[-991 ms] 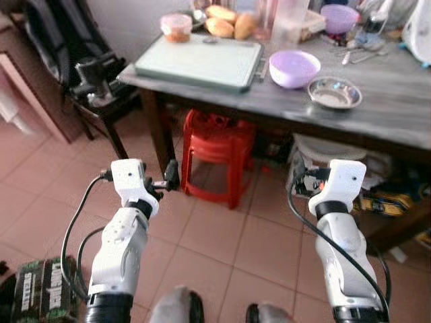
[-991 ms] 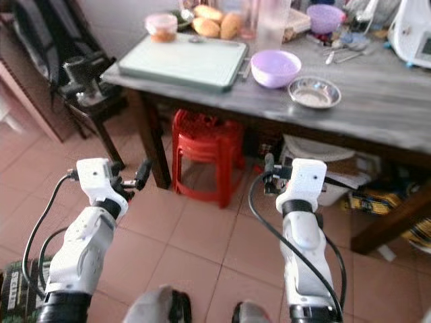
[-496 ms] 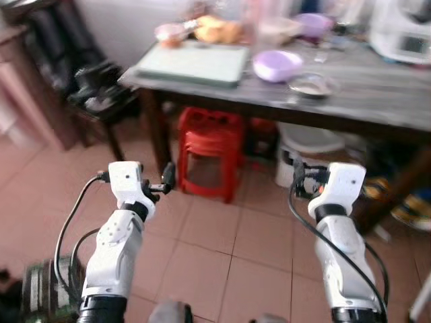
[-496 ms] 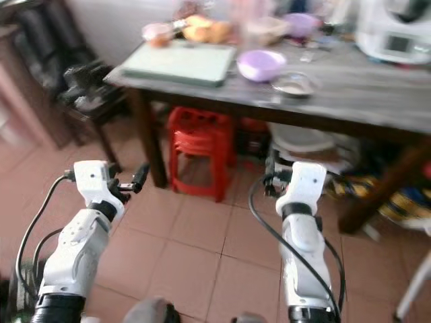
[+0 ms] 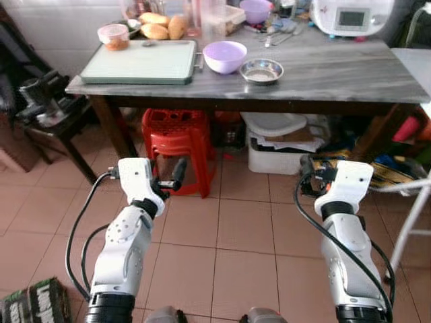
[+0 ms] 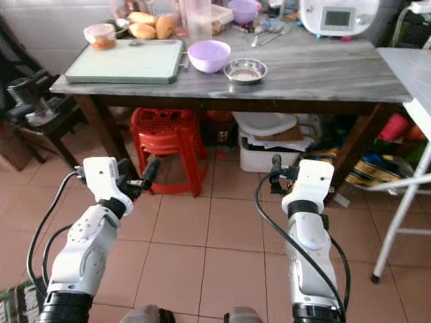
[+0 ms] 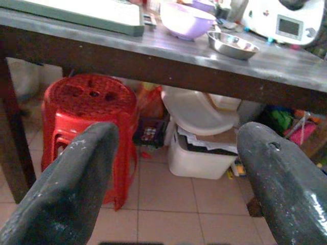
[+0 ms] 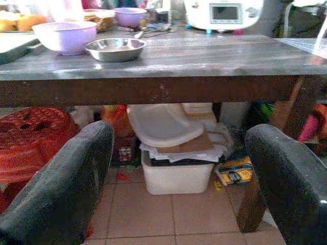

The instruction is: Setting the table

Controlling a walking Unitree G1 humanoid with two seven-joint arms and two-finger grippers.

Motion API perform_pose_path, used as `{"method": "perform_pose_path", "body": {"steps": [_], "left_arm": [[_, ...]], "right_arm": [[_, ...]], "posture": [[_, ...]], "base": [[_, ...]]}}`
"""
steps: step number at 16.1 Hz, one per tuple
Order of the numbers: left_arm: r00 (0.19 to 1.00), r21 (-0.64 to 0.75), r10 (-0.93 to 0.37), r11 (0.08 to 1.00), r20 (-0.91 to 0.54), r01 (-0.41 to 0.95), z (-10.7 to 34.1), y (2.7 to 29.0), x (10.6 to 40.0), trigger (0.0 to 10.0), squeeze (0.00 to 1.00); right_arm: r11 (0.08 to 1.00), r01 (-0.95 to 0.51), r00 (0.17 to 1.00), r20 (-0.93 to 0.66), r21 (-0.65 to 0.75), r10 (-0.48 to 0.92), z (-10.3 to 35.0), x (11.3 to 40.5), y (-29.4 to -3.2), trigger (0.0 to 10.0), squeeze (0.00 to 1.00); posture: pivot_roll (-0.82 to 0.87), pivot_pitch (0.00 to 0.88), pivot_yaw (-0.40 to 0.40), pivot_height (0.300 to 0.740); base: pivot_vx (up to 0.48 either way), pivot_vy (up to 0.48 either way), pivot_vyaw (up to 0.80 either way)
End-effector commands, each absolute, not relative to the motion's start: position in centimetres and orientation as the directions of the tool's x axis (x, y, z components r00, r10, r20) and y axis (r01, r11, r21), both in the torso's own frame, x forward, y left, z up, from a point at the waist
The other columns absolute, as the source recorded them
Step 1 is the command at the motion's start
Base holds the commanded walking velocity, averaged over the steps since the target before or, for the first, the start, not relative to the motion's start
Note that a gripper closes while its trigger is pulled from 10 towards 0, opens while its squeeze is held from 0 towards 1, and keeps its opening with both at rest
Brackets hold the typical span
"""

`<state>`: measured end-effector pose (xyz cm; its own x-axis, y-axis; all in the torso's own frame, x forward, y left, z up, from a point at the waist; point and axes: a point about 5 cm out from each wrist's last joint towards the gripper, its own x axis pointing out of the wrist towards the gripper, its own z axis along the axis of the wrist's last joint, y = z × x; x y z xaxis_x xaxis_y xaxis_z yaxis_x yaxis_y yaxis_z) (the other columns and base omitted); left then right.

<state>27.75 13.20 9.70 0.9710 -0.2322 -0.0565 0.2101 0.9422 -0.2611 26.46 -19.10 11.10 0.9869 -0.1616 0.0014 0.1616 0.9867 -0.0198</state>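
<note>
Reddish floor tiles (image 6: pixel 222 235) stretch between me and a long grey table (image 5: pixel 350 70) with dark wooden legs. On the table, toward my left, lies a pale green tray (image 5: pixel 138 62); a small tub with a pale lid (image 5: pixel 113 36) and some bread rolls (image 5: pixel 160 27) sit behind it. Just beside the tray stands a purple bowl (image 5: pixel 225 56), and a shallow steel bowl (image 5: pixel 261 70) is next to it. Farther back I see a second purple bowl (image 5: pixel 256 10), some cutlery (image 5: pixel 277 33) and a white appliance with a screen (image 5: pixel 350 15). Under the table stands a red plastic stool (image 5: pixel 175 145), and beside it a white box (image 5: pixel 273 151) with papers and a white lid on top. A dark side table (image 5: pixel 44 114) is at my left, a white metal frame (image 5: pixel 411 222) at my right. My left claw (image 7: pixel 176 178) and my right claw (image 8: pixel 179 178) are both spread wide and hold nothing, raised over the floor, well apart from the table
</note>
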Motion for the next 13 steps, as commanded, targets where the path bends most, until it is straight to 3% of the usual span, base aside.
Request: {"method": "perform_pose_path", "body": {"steps": [1,6,13], "left_arm": [[0.973,-0.257,-0.224,0.945,-0.051,0.204,9.9,13.6,27.7,10.0,0.00],[0.976,-0.255,-0.218,0.945,-0.027,0.204,10.6,13.5,27.8,10.0,0.00],[0.994,-0.189,-0.105,0.977,-0.031,0.098,9.2,14.3,26.3,10.0,0.00]], "right_arm": [[0.988,0.151,0.988,0.012,-0.013,-0.151,11.3,26.7,-18.8,10.0,0.00],[0.989,0.147,0.988,0.053,-0.024,-0.145,11.9,26.7,-18.9,10.0,0.00],[0.990,0.108,0.990,0.098,-0.095,-0.098,11.7,26.2,-17.8,10.0,0.00]], "posture": [[-0.04,0.000,0.041,0.740],[-0.04,0.000,0.042,0.740],[-0.04,0.000,0.034,0.740]], "base": [[0.000,-0.289,0.00],[0.000,-0.296,0.00],[0.000,-0.299,0.00]]}}
